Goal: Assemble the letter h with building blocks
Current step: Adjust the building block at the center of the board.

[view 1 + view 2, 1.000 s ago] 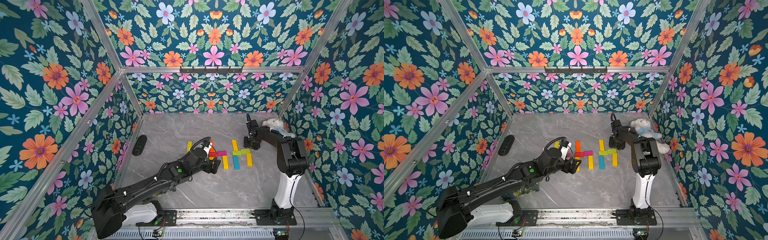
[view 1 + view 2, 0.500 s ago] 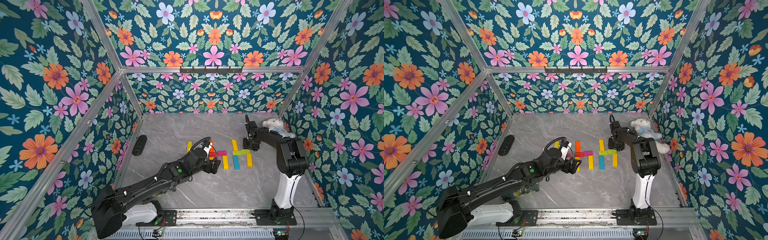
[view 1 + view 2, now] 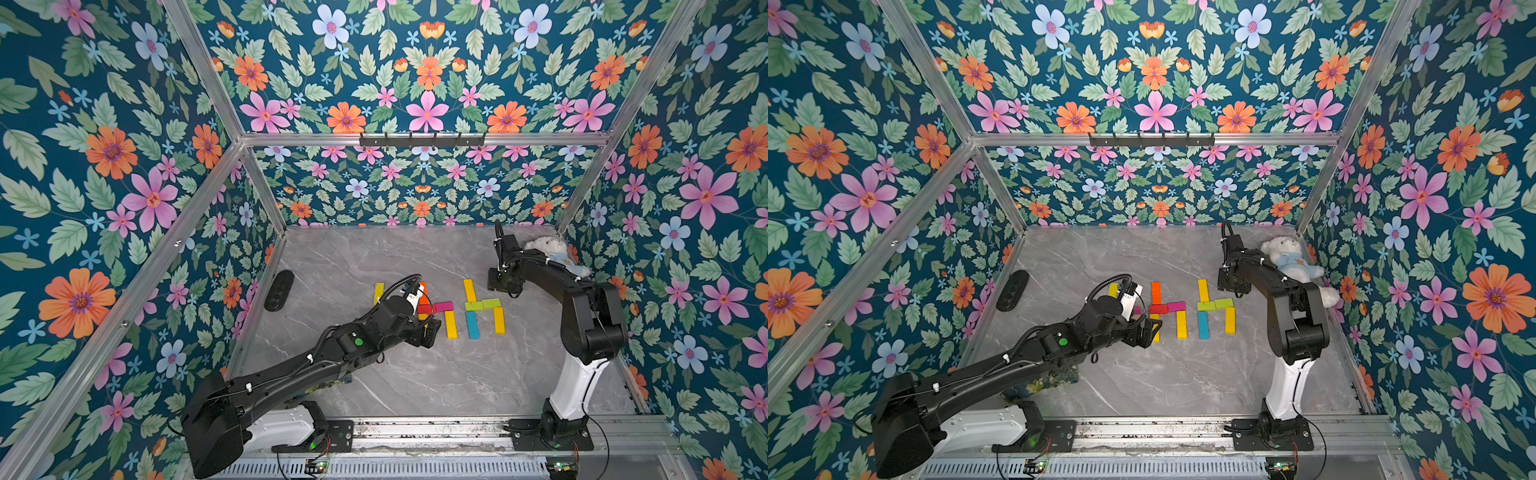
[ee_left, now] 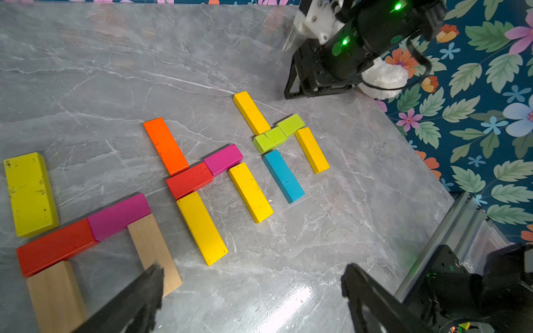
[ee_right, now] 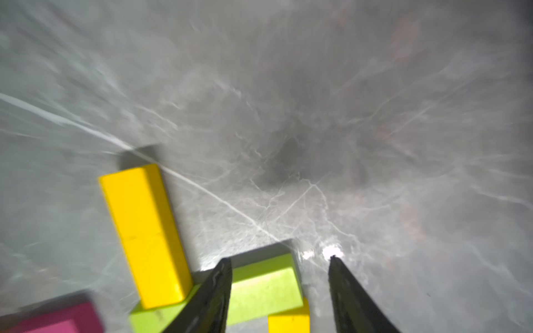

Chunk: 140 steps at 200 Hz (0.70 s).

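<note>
Where the whole set is taken in by the left wrist view, fifteen building blocks [image 4: 202,227] are counted, all lying flat on the desk [image 4: 259,43]: five yellow blocks [image 4: 251,191], two red blocks [image 4: 189,180], two pink blocks [image 4: 223,158], two green blocks [image 4: 269,139], two plain wood blocks [image 4: 153,250], one orange block [image 4: 165,145] and one blue block [image 4: 284,176]. Three groups of five are formed, each laid out as a lower-case h, and they are set side by side near the middle of the desk. In both top views the group with the wood blocks is largely hidden beneath the left arm [image 3: 311,361]. The left claw [image 4: 251,271] is spread wide and nothing is held in it; it is poised over bare desk just beside that group. The right claw [image 5: 279,258] is seen with its jaws partly apart and nothing gripped; the end of a green block shows between its fingers [image 5: 213,294], clear of one of them. One white plush bear [image 3: 1287,257] is lodged by the right wall, partly behind the right arm [image 3: 582,311], and one dark oval object [image 3: 278,291] is laid near the left wall. The desk is grey, marble-veined and glossy. It is enclosed on three sides by walls [image 3: 104,166] papered in a teal floral print and framed by aluminium bars [image 3: 291,139]; one black hook rail [image 3: 422,141] is fixed to the rear bar.
</note>
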Motion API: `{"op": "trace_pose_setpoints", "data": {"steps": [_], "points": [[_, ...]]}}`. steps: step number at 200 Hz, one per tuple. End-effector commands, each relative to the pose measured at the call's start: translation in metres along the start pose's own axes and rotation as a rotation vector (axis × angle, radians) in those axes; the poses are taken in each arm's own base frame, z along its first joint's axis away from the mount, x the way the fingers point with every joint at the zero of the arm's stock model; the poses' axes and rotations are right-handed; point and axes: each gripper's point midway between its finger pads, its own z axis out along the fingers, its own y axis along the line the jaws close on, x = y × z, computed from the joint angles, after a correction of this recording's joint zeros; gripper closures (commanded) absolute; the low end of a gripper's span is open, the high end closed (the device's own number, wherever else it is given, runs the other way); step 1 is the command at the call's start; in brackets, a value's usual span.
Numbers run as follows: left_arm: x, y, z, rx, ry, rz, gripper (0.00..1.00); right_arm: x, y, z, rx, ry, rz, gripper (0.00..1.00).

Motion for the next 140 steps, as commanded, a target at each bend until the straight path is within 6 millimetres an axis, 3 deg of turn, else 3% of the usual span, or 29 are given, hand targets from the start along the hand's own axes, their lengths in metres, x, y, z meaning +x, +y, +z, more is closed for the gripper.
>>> {"op": "trace_pose_setpoints", "data": {"steps": [1, 27, 41, 73, 140], "points": [[-0.011, 0.0, -0.004, -0.004, -0.042, -0.01, 0.01, 0.01, 0.001, -0.019, -0.003, -0.002, 0.027, 0.44], [-0.013, 0.0, -0.007, -0.002, -0.054, -0.012, 0.01, 0.052, 0.016, -0.035, -0.02, 0.02, 0.005, 0.53], [-0.012, -0.001, -0.007, 0.006, -0.058, -0.013, 0.01, 0.071, 0.027, -0.046, -0.074, 0.017, 0.015, 0.67], [-0.011, -0.003, -0.006, 0.019, -0.053, -0.012, 0.01, 0.111, 0.039, -0.041, -0.135, 0.09, 0.049, 1.0], [-0.012, -0.003, -0.012, 0.023, -0.065, -0.011, 0.01, 0.151, 0.031, -0.008, -0.065, 0.207, 0.048, 1.0]]}}
